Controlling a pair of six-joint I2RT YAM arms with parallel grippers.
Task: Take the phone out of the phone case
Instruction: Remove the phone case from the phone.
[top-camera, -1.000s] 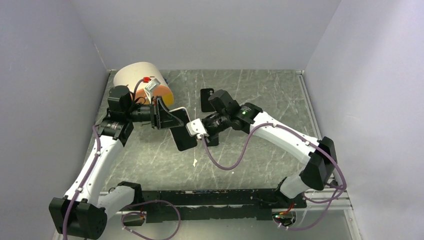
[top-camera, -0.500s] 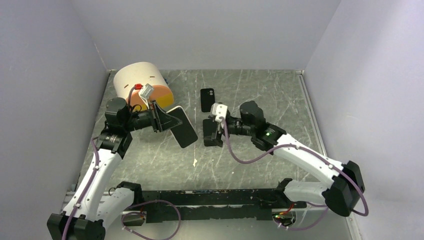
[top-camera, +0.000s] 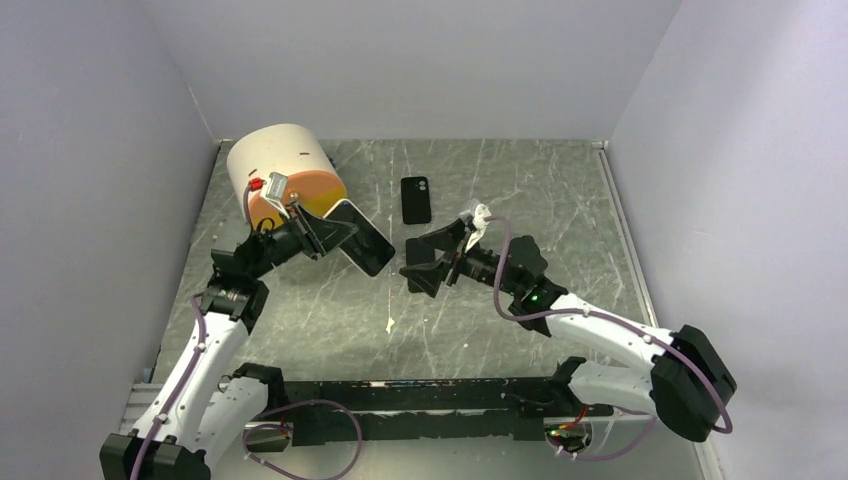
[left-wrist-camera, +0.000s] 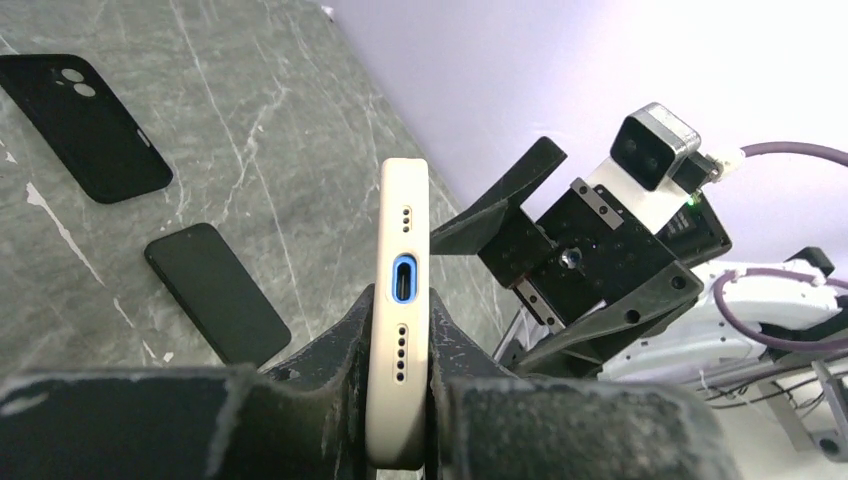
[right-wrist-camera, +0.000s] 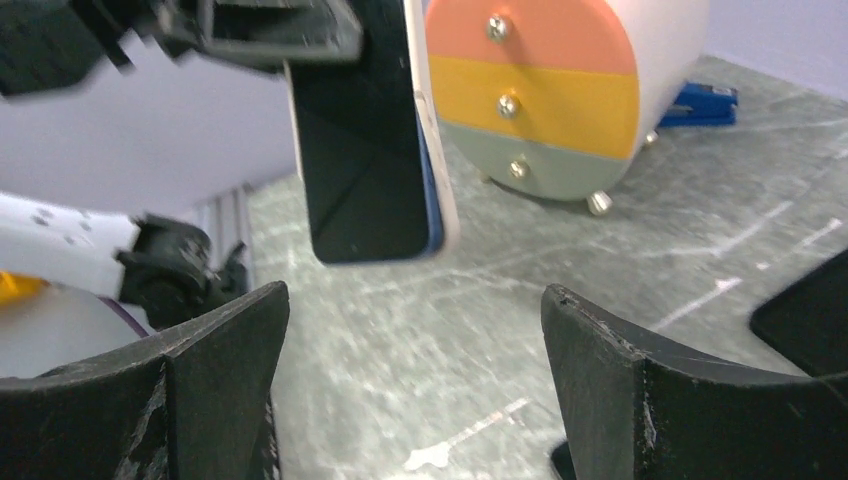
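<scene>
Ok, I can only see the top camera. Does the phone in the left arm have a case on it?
Observer: Yes. The left wrist camera shows a cream case round the bottom edge of the phone, pinched in the left jaws.
Operator: And what's the dark bit by the right jaws?
Observer: A flat black slab lying on the table, free of the right jaws, which stand open.
Operator: Is anything behind the drum?
Observer: A small blue thing on the table, seen from the right wrist camera. I cannot tell what it is.
</scene>
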